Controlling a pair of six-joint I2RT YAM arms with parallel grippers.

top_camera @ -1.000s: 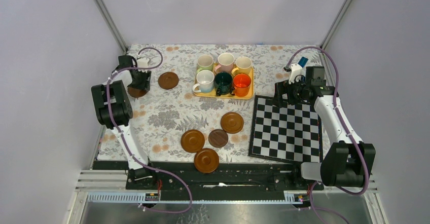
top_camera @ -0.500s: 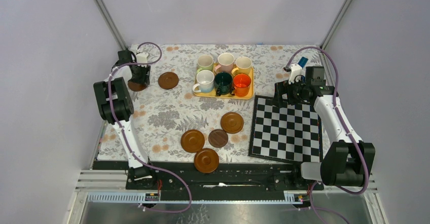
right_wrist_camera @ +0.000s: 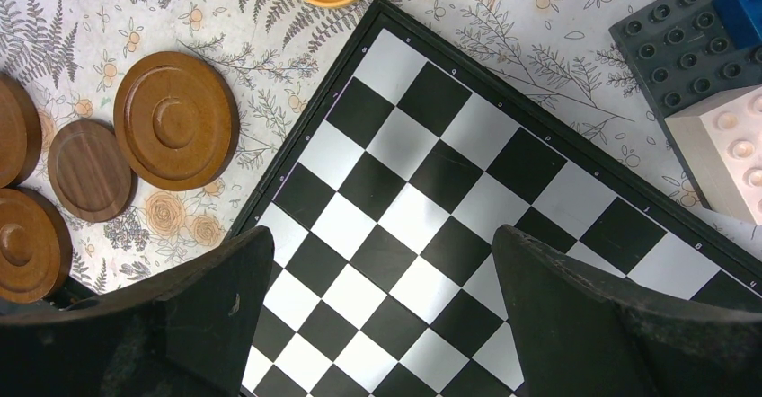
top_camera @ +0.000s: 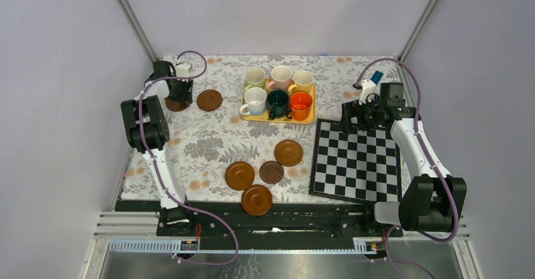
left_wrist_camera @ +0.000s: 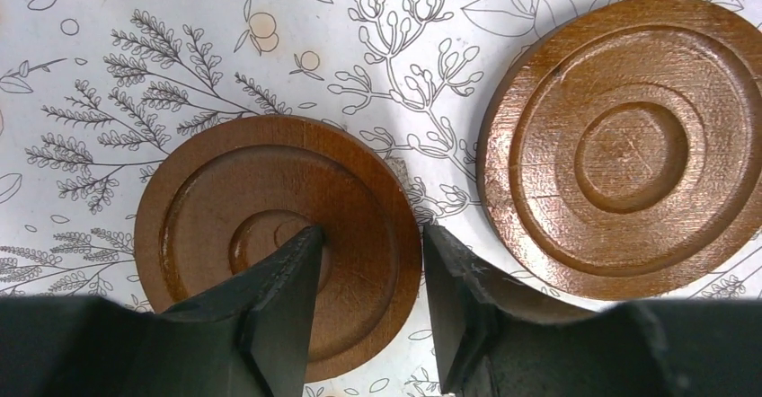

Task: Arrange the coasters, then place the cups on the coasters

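Note:
My left gripper (top_camera: 178,96) is at the far left, partly open over the rim of a dark brown coaster (top_camera: 173,106) (left_wrist_camera: 225,208). One finger rests in the coaster's well and the other sits outside its edge. A second coaster (top_camera: 209,100) (left_wrist_camera: 629,145) lies just to its right. Several more coasters (top_camera: 288,153) (top_camera: 240,175) (top_camera: 257,199) lie near the front. Several cups, among them pink (top_camera: 281,77) and orange (top_camera: 300,105), stand on the yellow tray (top_camera: 277,118). My right gripper (top_camera: 354,117) (right_wrist_camera: 382,233) hangs open over the chequered board, holding nothing.
The black-and-white chequered board (top_camera: 356,162) (right_wrist_camera: 431,181) covers the right side of the floral cloth. Toy bricks (right_wrist_camera: 710,74) lie past its far corner. Metal frame posts rise at the back corners, and walls close in both sides.
My left gripper has slid the coaster farther back and a little right, closer to its neighbour. The right arm has not moved.

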